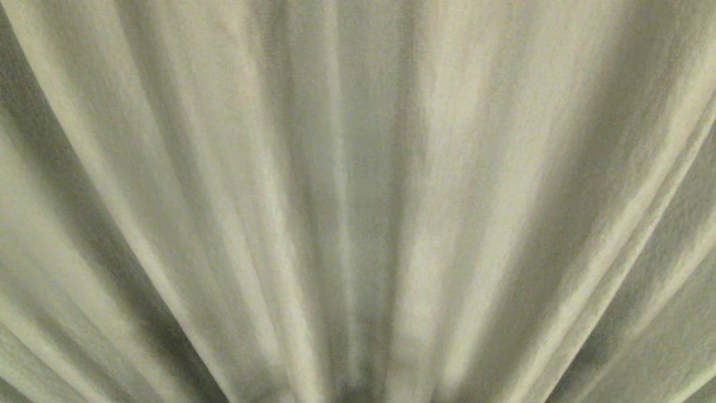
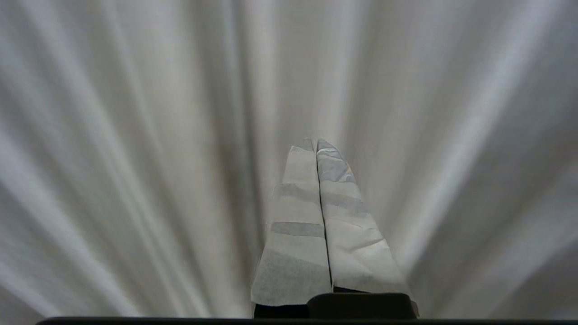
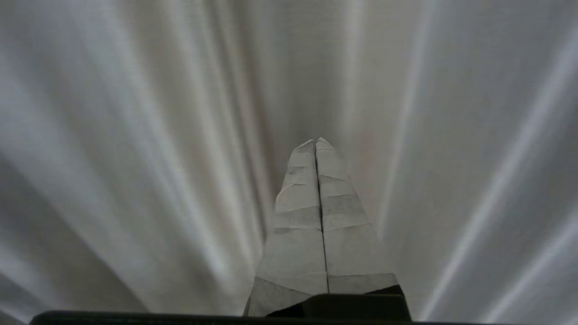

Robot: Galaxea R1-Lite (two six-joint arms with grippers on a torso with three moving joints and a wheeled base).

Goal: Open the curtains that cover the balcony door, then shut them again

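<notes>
Right up close, the curtains point(image 1: 358, 201) fill everything in front of the robot: thick beige, grey-green cloth hanging in long pleats that fan outward from low in the middle of the head view, with darker folds between the paler ridges. Nothing else gets a look-in (no floor, no wall, no rail), because the fabric stands in the way of all of it, and whatever lies behind it is hidden. Neither arm shows from the head. From the left wrist, the left gripper point(image 2: 316, 143) points at the same pleated cloth, its two paper-taped fingers point(image 2: 295, 212) pressed flat together along a thin dark seam, holding nothing; the tips sit just short of the folds or against them, and I cannot tell which. The right gripper point(image 3: 315, 142) looks the same from its own wrist: taped fingers point(image 3: 343, 216) closed tight on each other, empty, aimed into the drapes. The cloth there looks paler and softer, and hard to tell whether it is the thick layer or another.
</notes>
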